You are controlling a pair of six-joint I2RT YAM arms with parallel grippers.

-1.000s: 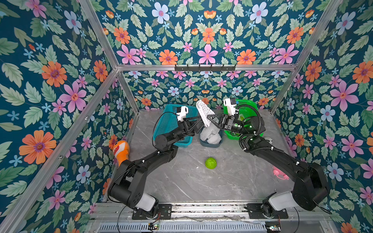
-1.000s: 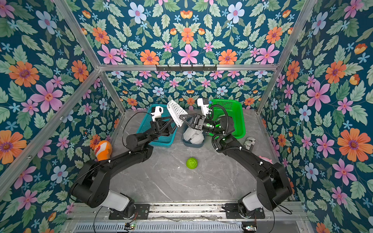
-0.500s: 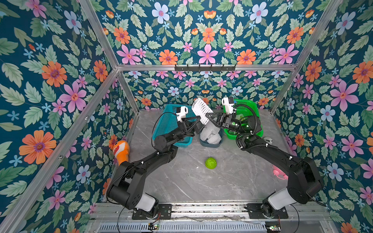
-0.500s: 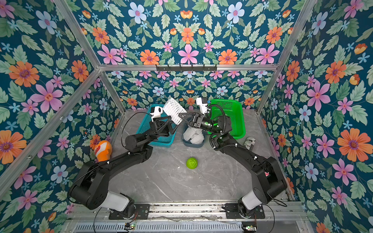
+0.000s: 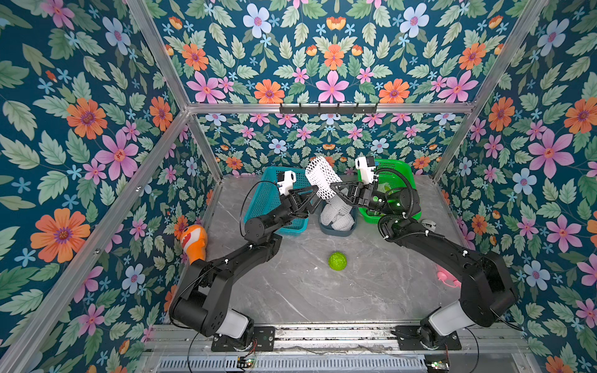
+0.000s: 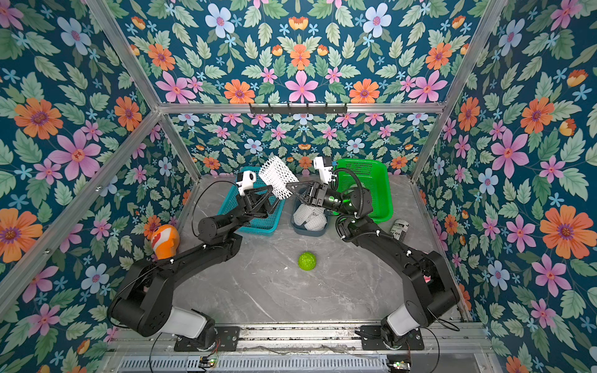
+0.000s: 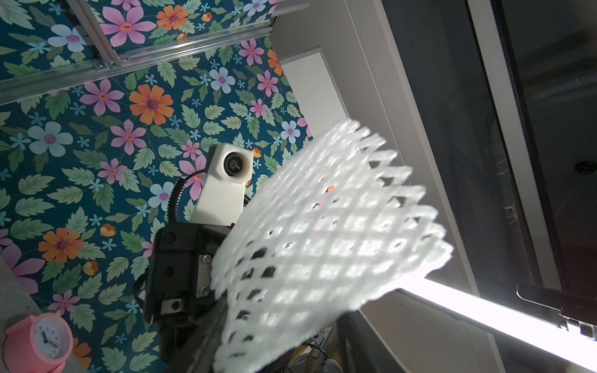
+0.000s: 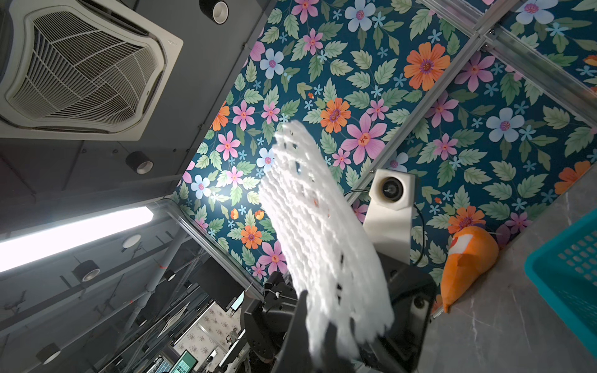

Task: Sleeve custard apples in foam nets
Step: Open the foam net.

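The raised foam net [image 5: 321,177] covers the tips of the left fingers [image 5: 305,195], so whether they clasp it cannot be told. Its blurred mesh fills the middle of both wrist views. The right arm hides much of the green basket [image 5: 399,171]. Both arms reach up and inward above the grey bin [image 5: 337,228] of spare nets [image 5: 336,213]. The right fingers [image 5: 339,189] are clenched on the net's lower end. One custard apple [image 5: 337,261] lies alone on the counter [image 5: 307,290].
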